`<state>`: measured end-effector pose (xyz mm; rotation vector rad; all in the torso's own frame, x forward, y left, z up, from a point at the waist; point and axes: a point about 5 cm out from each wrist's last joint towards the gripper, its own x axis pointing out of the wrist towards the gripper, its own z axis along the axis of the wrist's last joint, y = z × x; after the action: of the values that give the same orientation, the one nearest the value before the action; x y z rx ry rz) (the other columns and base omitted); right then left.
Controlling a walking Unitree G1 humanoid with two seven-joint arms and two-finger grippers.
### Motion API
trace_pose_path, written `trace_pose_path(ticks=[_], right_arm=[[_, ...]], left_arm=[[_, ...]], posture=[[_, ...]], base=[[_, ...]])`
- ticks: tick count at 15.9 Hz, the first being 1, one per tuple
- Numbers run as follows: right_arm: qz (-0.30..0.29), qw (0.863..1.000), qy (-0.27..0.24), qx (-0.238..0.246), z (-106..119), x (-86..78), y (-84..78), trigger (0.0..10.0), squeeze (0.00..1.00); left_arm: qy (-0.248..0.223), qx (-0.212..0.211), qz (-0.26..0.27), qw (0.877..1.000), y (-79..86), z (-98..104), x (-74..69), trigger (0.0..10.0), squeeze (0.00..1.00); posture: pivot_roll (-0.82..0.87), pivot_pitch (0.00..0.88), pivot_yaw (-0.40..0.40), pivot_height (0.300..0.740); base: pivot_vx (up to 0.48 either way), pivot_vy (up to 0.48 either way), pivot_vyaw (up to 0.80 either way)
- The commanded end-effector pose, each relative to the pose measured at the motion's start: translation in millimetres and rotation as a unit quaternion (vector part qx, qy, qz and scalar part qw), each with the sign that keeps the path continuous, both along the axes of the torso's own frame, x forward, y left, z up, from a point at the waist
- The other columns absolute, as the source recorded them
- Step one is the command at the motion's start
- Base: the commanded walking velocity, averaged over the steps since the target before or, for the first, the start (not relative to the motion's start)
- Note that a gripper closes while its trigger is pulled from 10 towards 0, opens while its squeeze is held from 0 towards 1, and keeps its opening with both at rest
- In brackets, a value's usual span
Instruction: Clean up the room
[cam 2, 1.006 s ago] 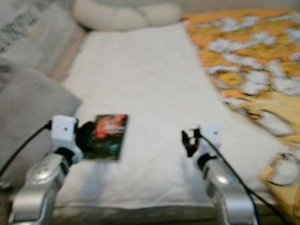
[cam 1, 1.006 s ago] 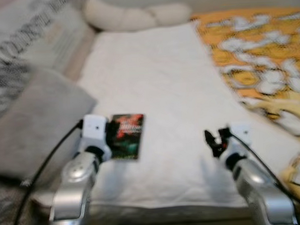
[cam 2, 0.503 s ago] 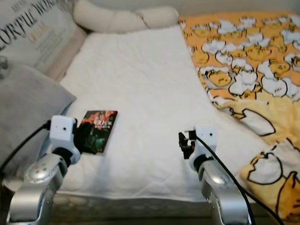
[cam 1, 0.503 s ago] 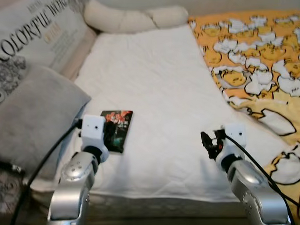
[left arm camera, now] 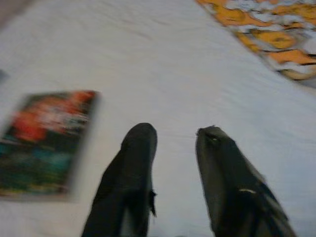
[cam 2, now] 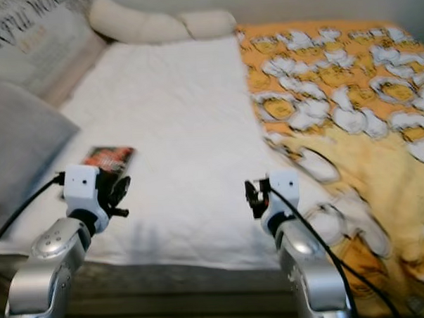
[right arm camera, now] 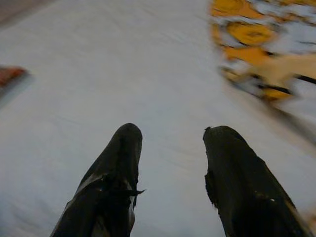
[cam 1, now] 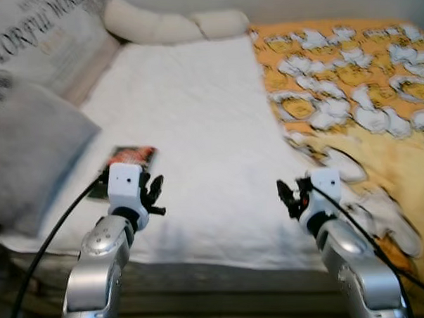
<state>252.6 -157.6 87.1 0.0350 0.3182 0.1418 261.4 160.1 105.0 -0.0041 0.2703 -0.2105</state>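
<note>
White bedsheet (cam 1: 196,110) covers the bed, grey pillow (cam 1: 29,160) at nine o'clock. A dark-covered book (cam 1: 127,157) lies flat near the sheet's left edge, just beyond the left gripper (cam 1: 152,195), fingers parted, empty. Right gripper (cam 1: 287,194) likewise parted, empty. Yellow patterned blanket (cam 1: 364,89) lies at three o'clock.

Home bedroom: bed (cam 1: 196,117), pillows (cam 1: 28,149)

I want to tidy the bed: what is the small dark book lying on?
The book lies flat on the white sheet, beside the grey pillow. Its near end is hidden behind the left gripper, which is open.
</note>
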Motion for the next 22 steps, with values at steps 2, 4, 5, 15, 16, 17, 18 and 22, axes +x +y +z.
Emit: trace_pose_path(ticks=[2,4,5,15,16,17,18,22], right_arm=[[0.001,1.0,-0.002,0.014,0,1.2,0.6,10.0,1.0],[-0.001,1.0,0.004,0.013,-1,1.3,1.1,10.0,1.0],[-0.003,1.0,0.005,0.012,-2,0.8,1.0,10.0,1.0],[-0.019,1.0,-0.001,0.012,-5,-3.2,-2.7,10.0,1.0],[-0.019,1.0,-0.002,0.01,-5,-2.9,-1.7,10.0,1.0],[-0.018,1.0,-0.002,0.01,-5,-2.6,-1.1,10.0,1.0],[-0.017,1.0,-0.003,0.01,-5,-1.9,-0.7,10.0,1.0],[-0.018,1.0,-0.003,0.007,-5,-4.1,-4.2,10.0,1.0]], left_arm=[[-0.017,0.006,0.001,1.0,1.9,7,1.0,10.0,1.0],[-0.027,0.004,0.0,1.0,3.7,9,2.9,10.0,1.0],[-0.027,0.005,0.002,1.0,5.1,10,3.4,10.0,1.0],[-0.043,0.021,-0.021,0.999,10.9,10,3.3,10.0,1.0],[-0.041,0.024,-0.02,0.999,12.7,8,1.6,10.0,1.0],[-0.041,0.023,-0.018,0.999,14.0,7,0.3,10.0,1.0],[-0.04,0.021,-0.017,0.999,15.7,7,-1.6,10.0,1.0],[-0.04,0.014,-0.023,0.999,14.2,6,-4.6,10.0,1.0]], posture=[[0.0,0.0,0.039,0.74],[0.0,0.0,0.041,0.74],[0.0,0.0,0.041,0.74],[0.01,0.0,0.054,0.74],[0.01,0.0,0.051,0.74],[0.01,0.0,0.05,0.74],[0.01,0.0,0.05,0.74],[0.01,0.0,0.048,0.74]], base=[[0.0,0.0,0.0],[0.0,0.0,0.0],[0.0,0.0,-0.79],[0.0,0.0,-0.8],[0.0,0.0,-0.8],[0.0,0.0,-0.8],[0.0,0.0,-0.8],[0.0,0.0,-0.8]])
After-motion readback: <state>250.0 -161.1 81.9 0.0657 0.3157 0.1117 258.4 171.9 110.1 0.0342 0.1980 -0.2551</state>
